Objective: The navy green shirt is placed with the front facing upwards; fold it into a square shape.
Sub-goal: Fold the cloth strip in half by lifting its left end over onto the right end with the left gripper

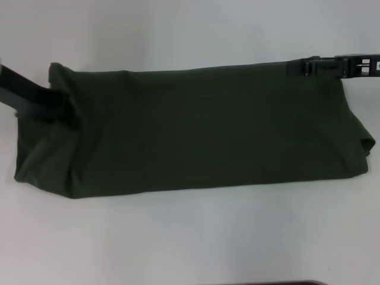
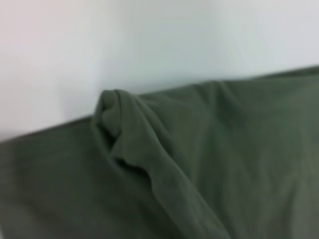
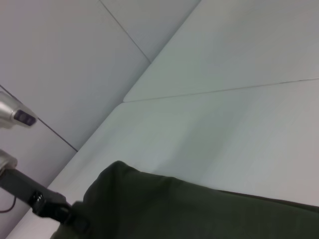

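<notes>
The large dark olive-green cotton shirt (image 1: pixel 196 130) lies on the plain white table (image 1: pixel 178 237) as a long band running across the head view, plain cloth uppermost with no lettering or collar showing. Its near edge is fairly straight; its left end bulges into a rounded corner, and its right end tapers to a small tucked lip.

The left gripper (image 1: pixel 56 101) comes in from the left edge as a dark, flat bar slanting down onto the far left corner of the shirt, where the cloth puckers around its tip. I cannot tell whether its fingers are closed on the fabric. The right gripper (image 1: pixel 312 66) reaches in from the right edge along the far side, level and low, its black tip meeting the far right corner of the shirt. Its finger state cannot be made out either.

The left wrist view shows a raised, rolled fold of the shirt (image 2: pixel 149 164) standing up from the surrounding cloth, which the head view does not reveal. The right wrist view shows a rounded corner of the shirt (image 3: pixel 164 209) on the table, with the left gripper (image 3: pixel 60 209) touching its far end.
</notes>
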### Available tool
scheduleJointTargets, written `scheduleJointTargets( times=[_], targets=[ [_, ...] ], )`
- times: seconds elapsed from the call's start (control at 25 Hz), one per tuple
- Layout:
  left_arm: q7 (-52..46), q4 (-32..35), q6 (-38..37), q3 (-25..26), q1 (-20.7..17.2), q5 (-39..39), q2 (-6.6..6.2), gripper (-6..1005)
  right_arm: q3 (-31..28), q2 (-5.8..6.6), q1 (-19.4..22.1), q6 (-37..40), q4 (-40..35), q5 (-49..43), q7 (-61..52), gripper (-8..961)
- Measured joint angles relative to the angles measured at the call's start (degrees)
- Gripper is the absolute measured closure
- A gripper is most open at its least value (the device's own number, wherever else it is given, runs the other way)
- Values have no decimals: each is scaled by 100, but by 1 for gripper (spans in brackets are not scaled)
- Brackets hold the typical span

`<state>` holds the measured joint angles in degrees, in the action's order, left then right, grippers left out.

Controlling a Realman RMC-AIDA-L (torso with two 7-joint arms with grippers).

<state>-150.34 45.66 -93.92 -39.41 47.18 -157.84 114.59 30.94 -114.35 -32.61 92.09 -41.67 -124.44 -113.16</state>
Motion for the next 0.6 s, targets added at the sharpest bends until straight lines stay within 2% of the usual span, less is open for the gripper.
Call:
scheduleJointTargets(
  times=[0.16,0.28,0.6],
  targets=[
    [-57,-25,138,32,-114,-49,-192,964,0,0,0,0,0,-1,0,151],
    [-103,-55,197,34,-186,-82,-240,961,0,0,-1,2,0,-1,-2,151],
    [-115,18,151,31,-265,-68,-234,954,0,0,-42,-2,2,-1,-5,151]
  ],
)
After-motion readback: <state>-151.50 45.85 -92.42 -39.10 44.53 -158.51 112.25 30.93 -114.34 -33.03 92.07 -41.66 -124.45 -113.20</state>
